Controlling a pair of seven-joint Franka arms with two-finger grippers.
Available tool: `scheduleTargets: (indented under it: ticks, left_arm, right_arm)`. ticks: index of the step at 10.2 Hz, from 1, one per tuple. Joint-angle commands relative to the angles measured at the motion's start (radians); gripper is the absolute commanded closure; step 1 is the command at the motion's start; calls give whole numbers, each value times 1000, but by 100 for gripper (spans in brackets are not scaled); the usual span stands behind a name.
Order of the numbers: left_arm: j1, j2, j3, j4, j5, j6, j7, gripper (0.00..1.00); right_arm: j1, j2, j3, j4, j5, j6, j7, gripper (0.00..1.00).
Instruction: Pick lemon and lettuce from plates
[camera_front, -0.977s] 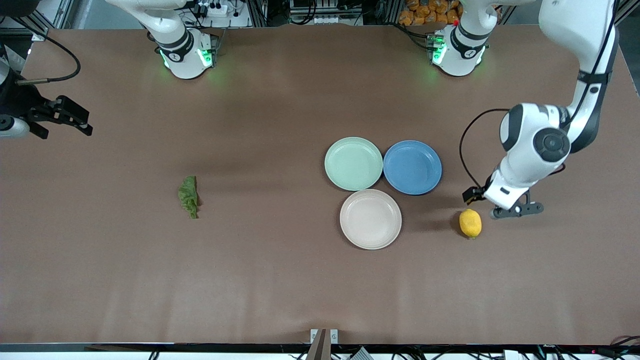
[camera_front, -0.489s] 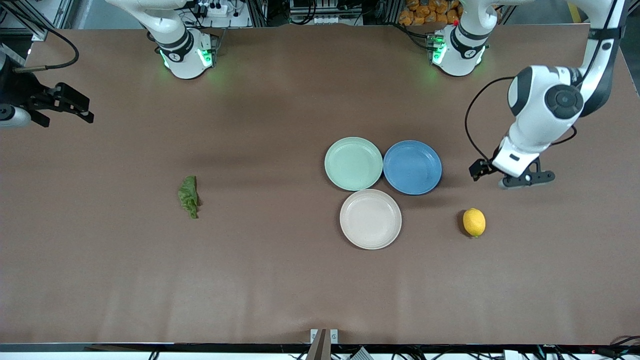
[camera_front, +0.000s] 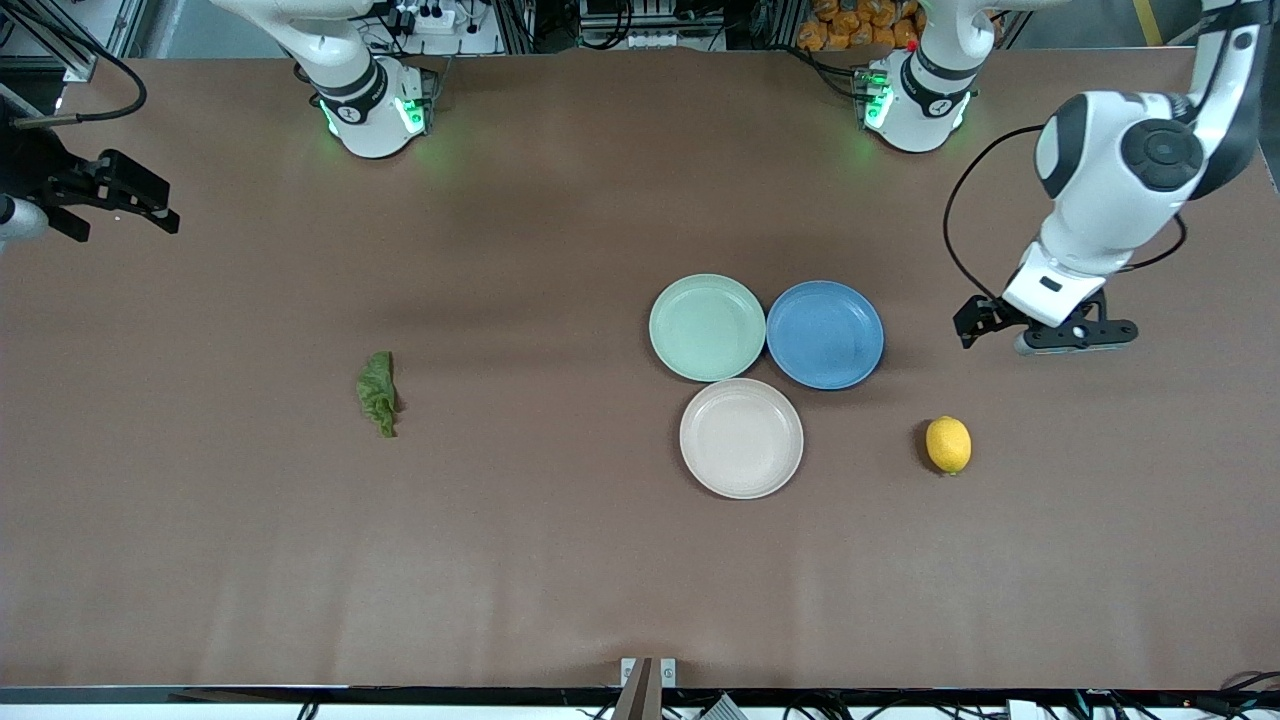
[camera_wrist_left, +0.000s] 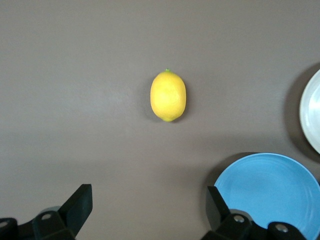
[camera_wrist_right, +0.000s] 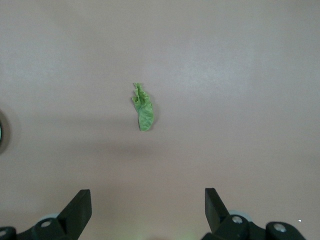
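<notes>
The yellow lemon (camera_front: 947, 445) (camera_wrist_left: 168, 95) lies on the bare table, beside the beige plate (camera_front: 741, 438) toward the left arm's end. The dark green lettuce (camera_front: 378, 392) (camera_wrist_right: 143, 107) lies on the bare table toward the right arm's end. The mint plate (camera_front: 707, 327) and the beige plate are both empty. My left gripper (camera_front: 1045, 335) (camera_wrist_left: 148, 210) hangs open over bare table beside the blue plate, holding nothing. My right gripper (camera_front: 112, 208) (camera_wrist_right: 148, 210) is open and empty over the table's right-arm end, well away from the lettuce.
A blue plate (camera_front: 825, 334) (camera_wrist_left: 270, 195) of the same size touches the mint plate and sits farther from the front camera than the beige one. The arms' bases (camera_front: 372, 100) stand along the table's back edge.
My left gripper has drawn up and away from the lemon, toward the arms' bases. The lemon shifted slightly early on, then stayed still. My right gripper drifted a little toward the bases.
</notes>
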Motion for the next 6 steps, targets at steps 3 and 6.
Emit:
scheduleTargets:
  ticks: [3, 6]
  left_arm:
    - [1, 4, -10, 335, -50, -350, 141, 0]
    - [-2, 27, -9, 499, -82, -480, 140, 0]
  right_arm:
    - [-29, -31, 5, 3, 20, -21, -4, 0]
    - [-26, -21, -26, 4, 22, 9, -2, 0]
